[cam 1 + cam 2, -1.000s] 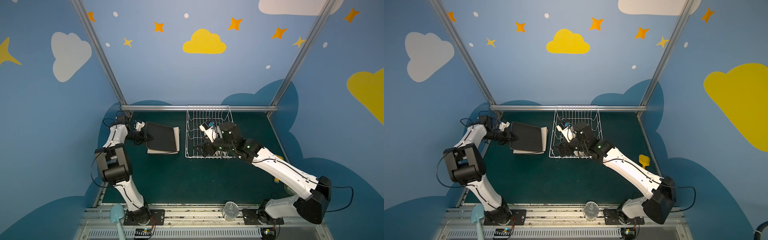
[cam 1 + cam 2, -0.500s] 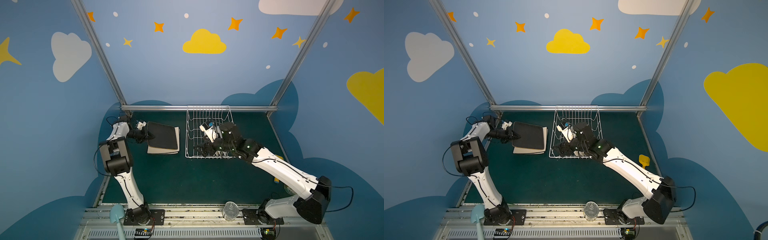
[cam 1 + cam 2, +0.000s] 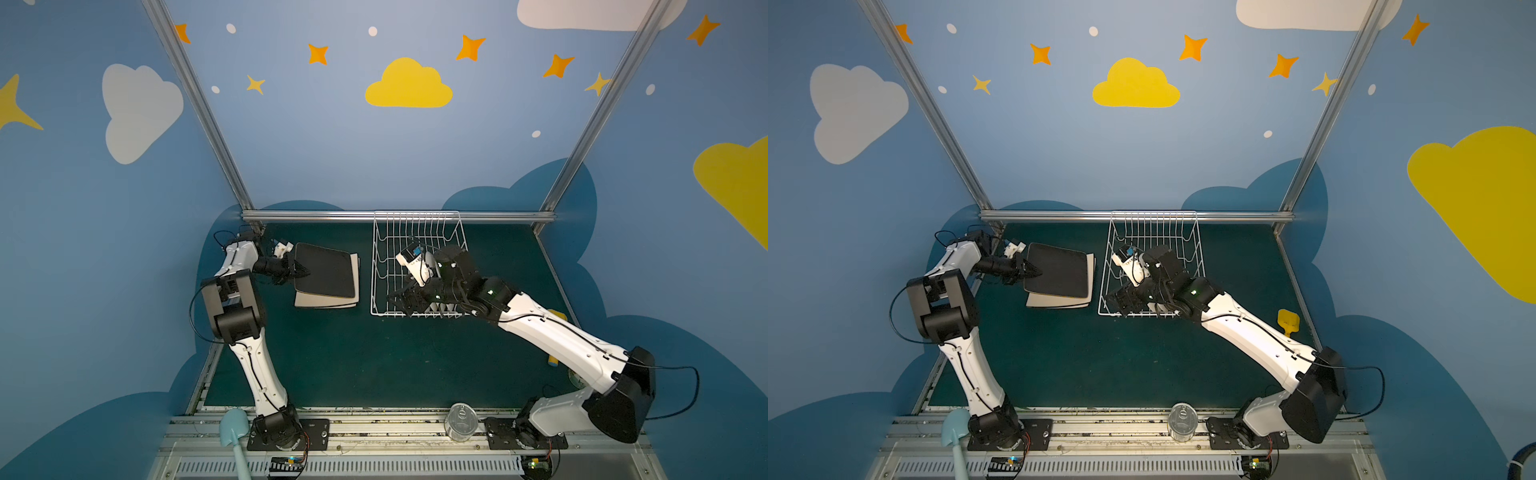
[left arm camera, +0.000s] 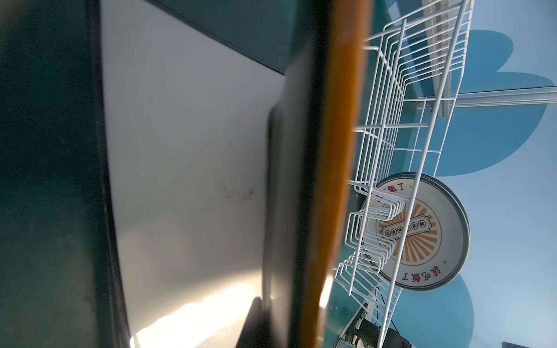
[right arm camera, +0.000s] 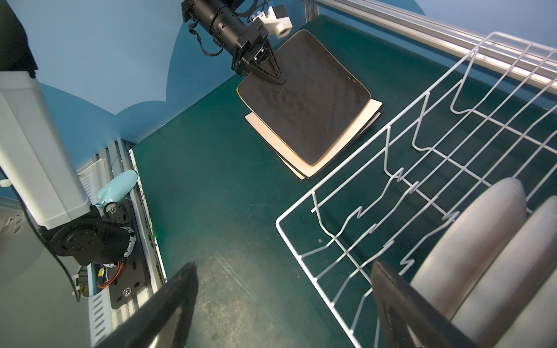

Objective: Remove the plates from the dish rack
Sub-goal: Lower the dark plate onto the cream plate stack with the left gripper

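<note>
A black square plate [image 3: 328, 270] [image 3: 1059, 270] lies on cream square plates [image 3: 324, 302] left of the dish rack [image 3: 415, 224] [image 3: 1154, 220]. My left gripper [image 3: 301, 270] [image 3: 1034, 272] [image 5: 278, 79] is shut on the black plate's left edge; its orange-rimmed edge [image 4: 328, 180] runs between the jaws, over a cream plate [image 4: 187, 150]. My right gripper [image 3: 405, 301] [image 3: 1121, 301] [image 5: 283, 271] is open at the rack's near left corner, one finger outside the wire [image 5: 331, 186], one inside next to upright round plates [image 5: 470, 250]. One of them shows an orange sunburst [image 4: 422, 235].
A metal frame bar [image 3: 395, 216] runs behind the rack. On the front rail stand a clear jar [image 3: 459, 422] and a light-blue scoop [image 3: 232, 428]. A yellow tool [image 3: 1287, 322] lies at the mat's right edge.
The left arm's elbow has swung up and toward the back while its gripper stays on the black plate, which shifted slightly right. The right arm has moved slightly.
</note>
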